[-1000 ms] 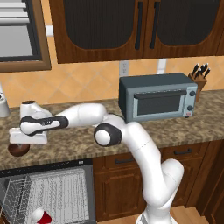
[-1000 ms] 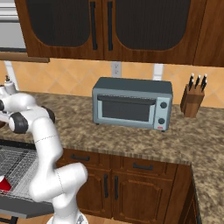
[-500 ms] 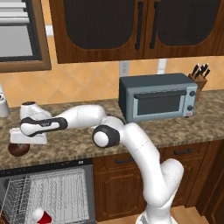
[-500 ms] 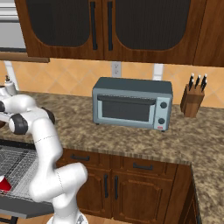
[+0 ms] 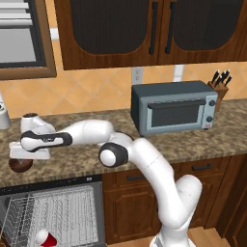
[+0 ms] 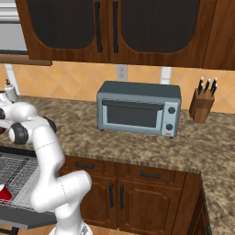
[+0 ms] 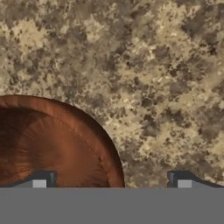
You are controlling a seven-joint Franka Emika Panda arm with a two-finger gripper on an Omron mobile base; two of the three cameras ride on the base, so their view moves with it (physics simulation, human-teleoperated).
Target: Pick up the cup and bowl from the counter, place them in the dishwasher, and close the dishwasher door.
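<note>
The white hand (image 5: pixel 21 155) hangs low over the far left end of the long speckled brown-and-tan granite tabletop (image 5: pixel 193 140), directly above the small round dark brown wood-like bowl (image 5: pixel 20 165), which sits near the tabletop's front edge. From the camera on the hand, looking straight down, the bowl (image 7: pixel 52 144) fills the lower left, at about eight o'clock, with bare granite (image 7: pixel 153 65) everywhere else. One dark fingertip (image 7: pixel 41 180) sits over the bowl's hollow and the other (image 7: pixel 183 180) over bare stone at five o'clock, so the bowl's rim runs between them. The fingers are spread wide with nothing between them.

That is what the next move turns on, I'd say: the bowl lies off-centre toward the left finger, and its near wall is what a straight descent would straddle, one finger inside, one outside. Being round, it has no long axis to line up with.

Below the tabletop, the built-in dishwasher with white wire racks (image 5: pixel 58 212) stands open, and the small red tapered plastic cup (image 5: pixel 44 238) already lies in the rack at the lower left.
</note>
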